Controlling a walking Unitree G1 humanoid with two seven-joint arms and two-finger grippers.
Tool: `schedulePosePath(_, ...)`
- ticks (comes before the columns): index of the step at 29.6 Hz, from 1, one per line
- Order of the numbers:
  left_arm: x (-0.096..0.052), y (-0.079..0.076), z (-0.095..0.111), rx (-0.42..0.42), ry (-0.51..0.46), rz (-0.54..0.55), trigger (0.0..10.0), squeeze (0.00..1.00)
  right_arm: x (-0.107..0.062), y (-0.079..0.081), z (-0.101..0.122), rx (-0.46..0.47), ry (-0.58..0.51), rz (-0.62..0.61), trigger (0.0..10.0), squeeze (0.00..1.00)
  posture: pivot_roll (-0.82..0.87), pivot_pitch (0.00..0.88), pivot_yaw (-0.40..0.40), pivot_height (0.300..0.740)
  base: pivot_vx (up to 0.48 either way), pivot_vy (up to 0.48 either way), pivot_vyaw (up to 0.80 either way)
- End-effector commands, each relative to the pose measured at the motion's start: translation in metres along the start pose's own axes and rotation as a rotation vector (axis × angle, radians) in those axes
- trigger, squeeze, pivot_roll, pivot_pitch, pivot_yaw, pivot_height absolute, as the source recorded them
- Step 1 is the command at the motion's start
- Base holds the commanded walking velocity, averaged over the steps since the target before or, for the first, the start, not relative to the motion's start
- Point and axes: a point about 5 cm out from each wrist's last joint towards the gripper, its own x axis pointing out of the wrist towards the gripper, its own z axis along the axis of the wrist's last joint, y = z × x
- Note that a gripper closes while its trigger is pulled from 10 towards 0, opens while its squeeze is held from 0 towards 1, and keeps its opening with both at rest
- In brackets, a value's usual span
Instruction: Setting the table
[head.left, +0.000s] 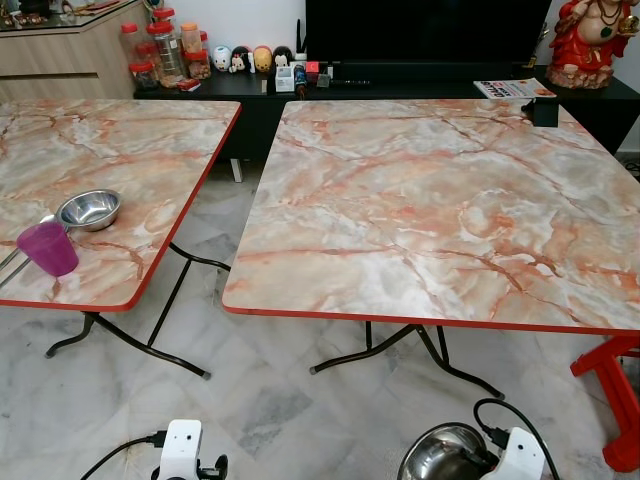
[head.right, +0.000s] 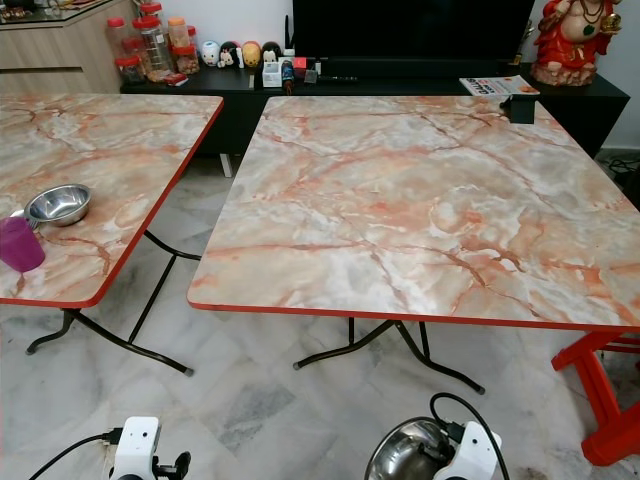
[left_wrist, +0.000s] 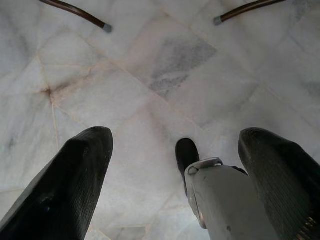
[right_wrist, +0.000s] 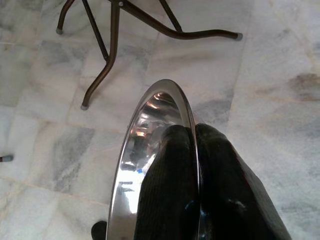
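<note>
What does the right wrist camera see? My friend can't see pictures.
The right gripper pinches the rim of a shiny steel bowl, jaws shut on it, above a pale marble floor. Dark table legs stand beyond.

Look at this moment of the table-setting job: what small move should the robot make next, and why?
Probably lift the right hand up and forward over the near edge of the right table. It is shut on the rim of a steel bowl, held low above the floor, while another bowl and a purple cup already sit on the left table. The left hand hangs open.
</note>
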Motion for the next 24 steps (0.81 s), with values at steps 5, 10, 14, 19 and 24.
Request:
schedulePosePath(5,-0.0008,0.0007,-0.0037,0.019,0.023,-0.012,10.0,0.00,-0.0022,-0.0080,-0.0006,0.007,-0.011,-0.019,10.0,0.00,-0.06,0.000,0.030,0.740,0.000,0.000,0.00)
schedulePosePath(10,-0.0006,0.0010,-0.0030,0.023,0.025,-0.014,10.0,0.00,-0.0026,-0.0105,0.0001,0.030,-0.022,-0.036,10.0,0.00,-0.07,0.000,0.040,0.740,0.000,0.000,0.00)
schedulePosePath(14,-0.0002,-0.0007,-0.0026,0.020,0.024,-0.017,10.0,0.00,-0.0028,-0.0106,-0.0003,0.029,-0.021,-0.036,10.0,0.00,-0.07,0.000,0.039,0.740,0.000,0.000,0.00)
schedulePosePath(19,-0.0001,-0.0012,-0.0026,0.018,0.024,-0.020,10.0,0.00,-0.0032,-0.0097,-0.0018,0.034,-0.021,-0.036,10.0,0.00,-0.07,0.000,0.042,0.740,0.000,0.000,0.00)
schedulePosePath(24,-0.0002,-0.0002,-0.0024,0.019,0.024,-0.017,10.0,0.00,-0.0034,-0.0103,-0.0020,0.039,-0.022,-0.040,10.0,0.00,-0.07,0.000,0.043,0.740,0.000,0.000,0.00)
